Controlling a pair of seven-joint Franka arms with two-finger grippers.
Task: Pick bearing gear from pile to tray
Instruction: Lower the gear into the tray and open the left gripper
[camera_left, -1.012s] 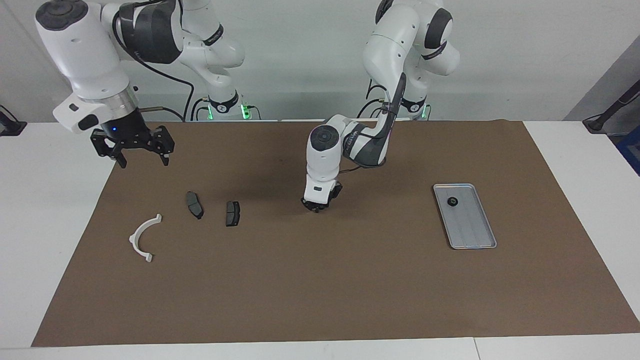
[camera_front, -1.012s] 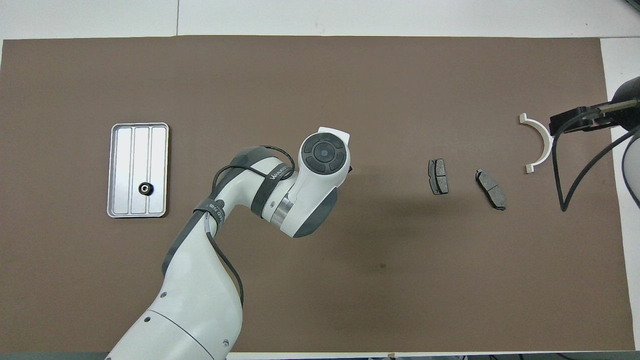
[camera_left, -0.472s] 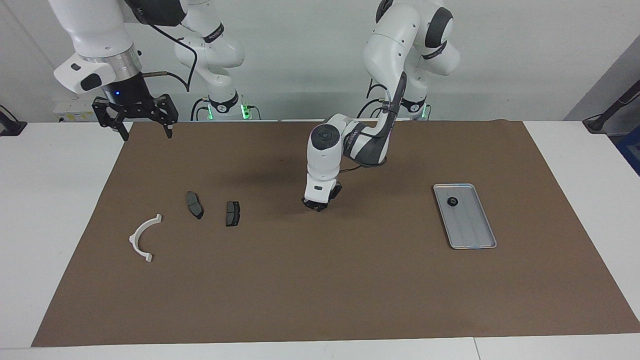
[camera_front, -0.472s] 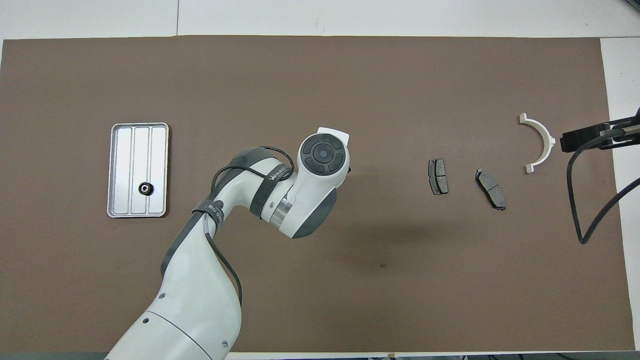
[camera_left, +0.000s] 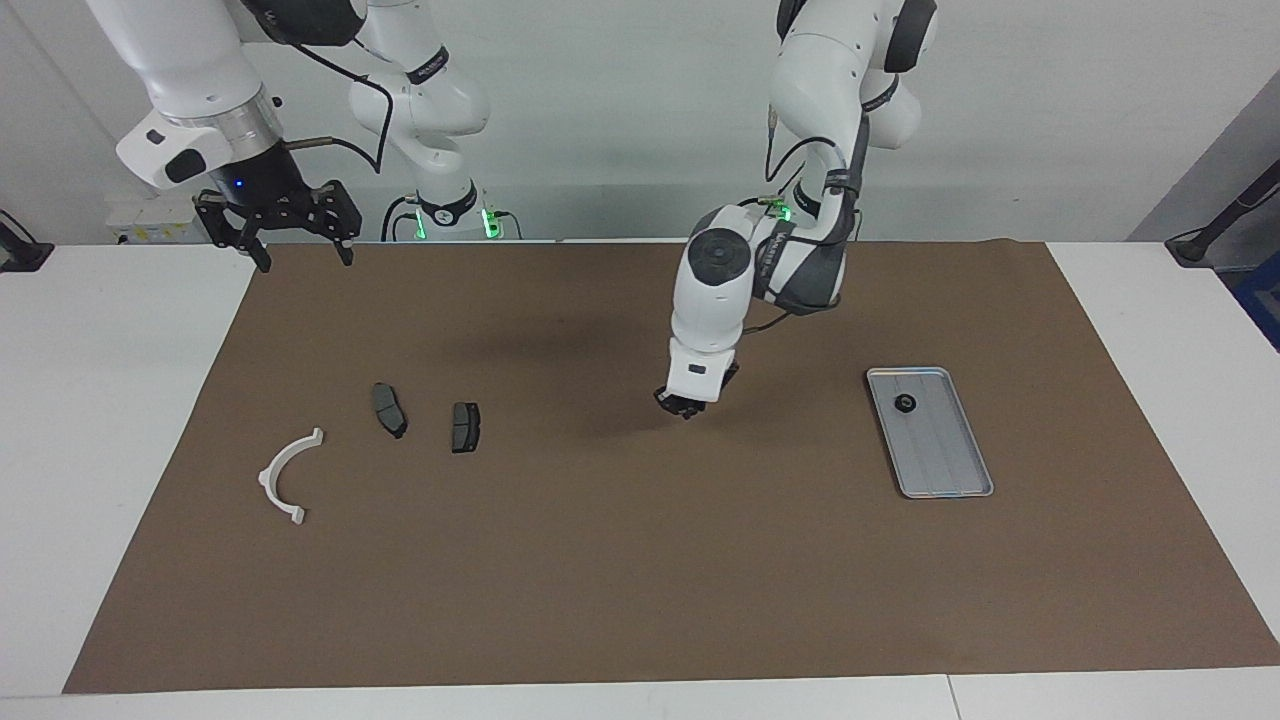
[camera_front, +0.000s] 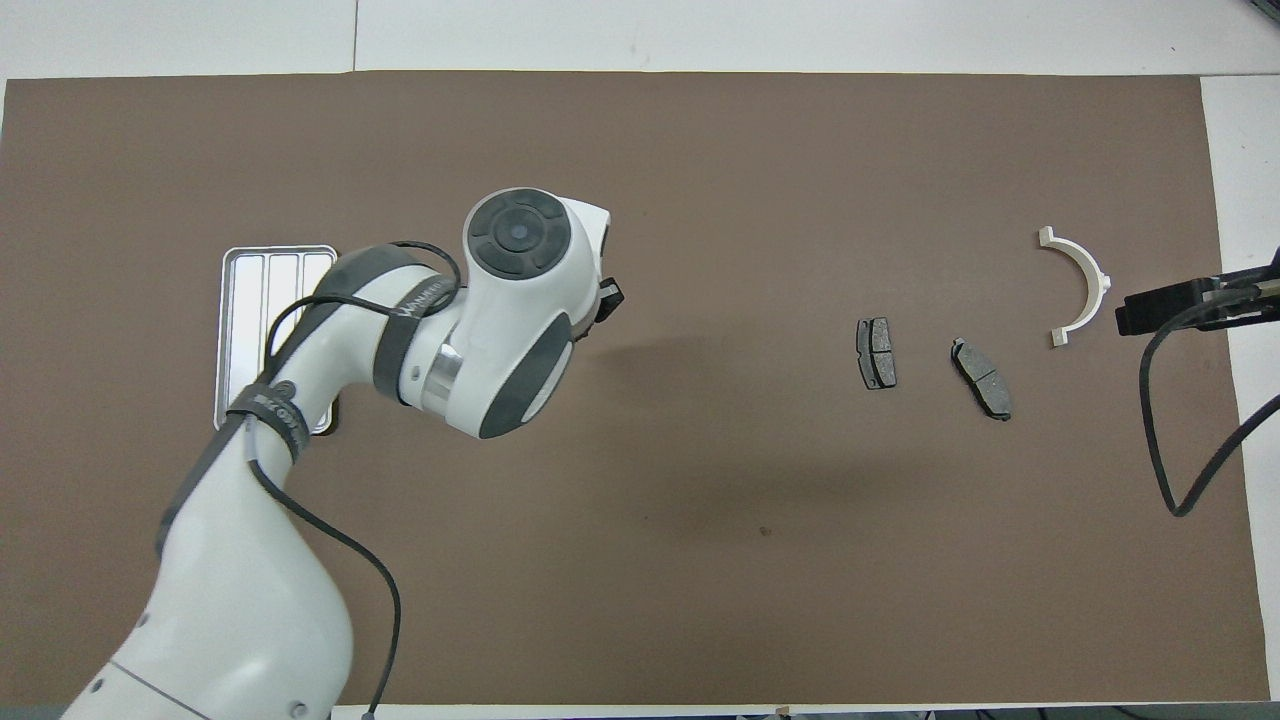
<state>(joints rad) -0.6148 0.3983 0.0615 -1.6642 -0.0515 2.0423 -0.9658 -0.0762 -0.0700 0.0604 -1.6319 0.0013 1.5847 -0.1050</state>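
Carrying, by my judgement, small gear in my left claw (camera_left: 686, 408); fingertips slightly apart, part itself not visible. Claw over mat (camera_left: 640, 560), between plates (camera_left: 466, 427) and tray (camera_left: 944, 480). One gear (camera_left: 905, 404) already in tray. Right claw (camera_left: 296, 243) spread, waiting.

Your left arm (camera_front: 300, 480) comes in from the bottom corner and bends over the brown mat (camera_front: 700, 560), its wrist covering part of the tray (camera_front: 250, 300). A small black piece of the left pincer (camera_front: 607, 298) juts out beside the wrist. Toward the right arm's end lie two dark grey plates (camera_front: 876, 353), side by side, apart, and the white half-ring bracket (camera_front: 1078, 285). At that edge you see the right arm's black part (camera_front: 1170, 305) and looping cable (camera_front: 1190, 420).
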